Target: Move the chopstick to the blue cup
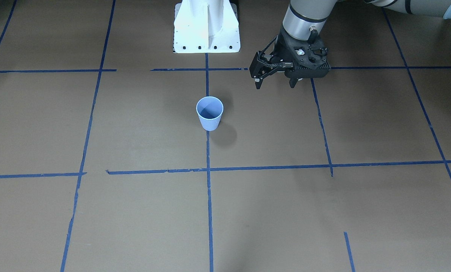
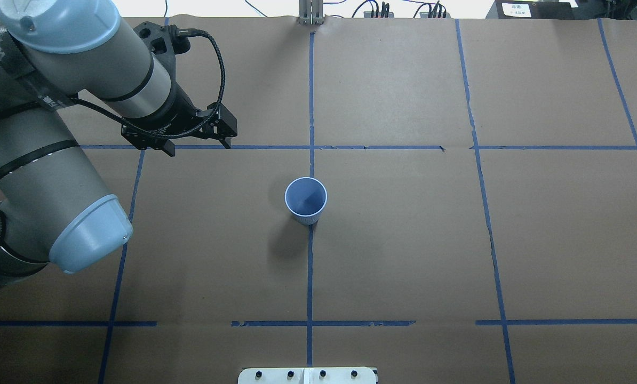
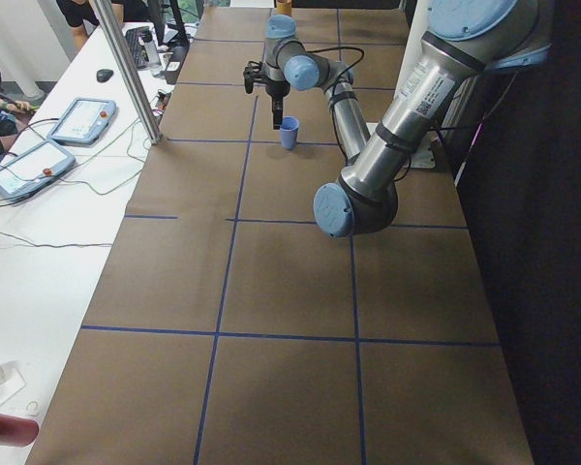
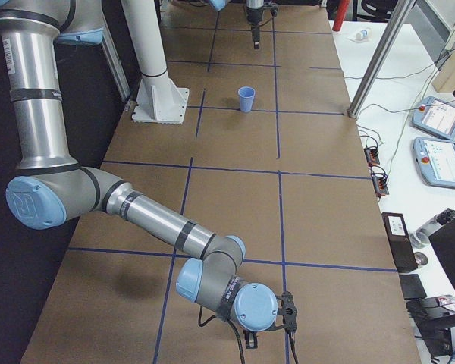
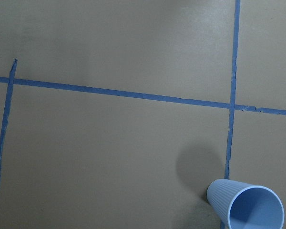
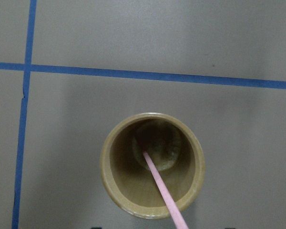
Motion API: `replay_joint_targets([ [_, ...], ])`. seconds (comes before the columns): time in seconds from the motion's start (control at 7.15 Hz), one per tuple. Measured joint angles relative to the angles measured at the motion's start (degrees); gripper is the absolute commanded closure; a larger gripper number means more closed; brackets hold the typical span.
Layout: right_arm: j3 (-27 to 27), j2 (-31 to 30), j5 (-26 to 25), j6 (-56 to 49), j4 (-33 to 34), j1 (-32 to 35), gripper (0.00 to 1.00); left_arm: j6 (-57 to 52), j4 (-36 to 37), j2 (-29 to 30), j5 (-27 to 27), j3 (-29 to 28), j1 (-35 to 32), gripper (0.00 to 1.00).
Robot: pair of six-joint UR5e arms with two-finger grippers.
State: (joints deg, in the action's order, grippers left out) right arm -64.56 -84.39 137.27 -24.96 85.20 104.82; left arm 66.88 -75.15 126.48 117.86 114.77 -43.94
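The blue cup (image 1: 209, 113) stands upright and empty at the table's middle, on a tape line; it also shows in the overhead view (image 2: 306, 200) and the left wrist view (image 5: 248, 205). My left gripper (image 1: 275, 85) hovers open and empty, apart from the cup, on my left side (image 2: 198, 148). One pink chopstick (image 6: 164, 193) leans in a tan cylindrical cup (image 6: 107, 167), seen from straight above in the right wrist view. My right gripper (image 4: 277, 334) hangs at the table's far right end; it is open.
Blue tape lines (image 2: 310, 266) divide the brown paper table into squares. The robot's white base (image 1: 206, 28) stands behind the blue cup. Operator devices (image 4: 440, 140) lie on a white side table.
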Motion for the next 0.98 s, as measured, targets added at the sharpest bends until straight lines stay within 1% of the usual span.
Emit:
replay_joint_targets([
  [0.28, -1.27, -0.40, 0.00, -0.07, 0.73, 0.09, 0.79, 0.02, 0.00, 0.00, 0.25, 0.08, 0.00, 0.00],
  [0.42, -1.54, -0.46, -0.06, -0.08, 0.73, 0.10, 0.82, 0.06, -0.02, 0.00, 0.73, 0.13, 0.00, 0.00],
  [0.56, -1.75, -0.45, -0.10, -0.08, 0.68, 0.12, 0.91, 0.08, -0.06, -0.03, 1.16, 0.26, 0.00, 0.00],
  [0.7, -1.99, -0.40, -0.09, -0.09, 0.66, 0.21, 0.98, 0.09, -0.08, -0.06, 1.38, 0.45, 0.00, 0.00],
  [0.84, -2.58, -0.45, -0.08, -0.05, 0.77, 0.32, 1.00, 0.09, -0.08, -0.07, 1.45, 0.56, 0.00, 0.00],
  [0.98, -3.44, -0.65, -0.08, 0.03, 0.94, 0.46, 1.00, 0.09, -0.09, -0.12, 1.48, 0.58, 0.00, 0.00],
])
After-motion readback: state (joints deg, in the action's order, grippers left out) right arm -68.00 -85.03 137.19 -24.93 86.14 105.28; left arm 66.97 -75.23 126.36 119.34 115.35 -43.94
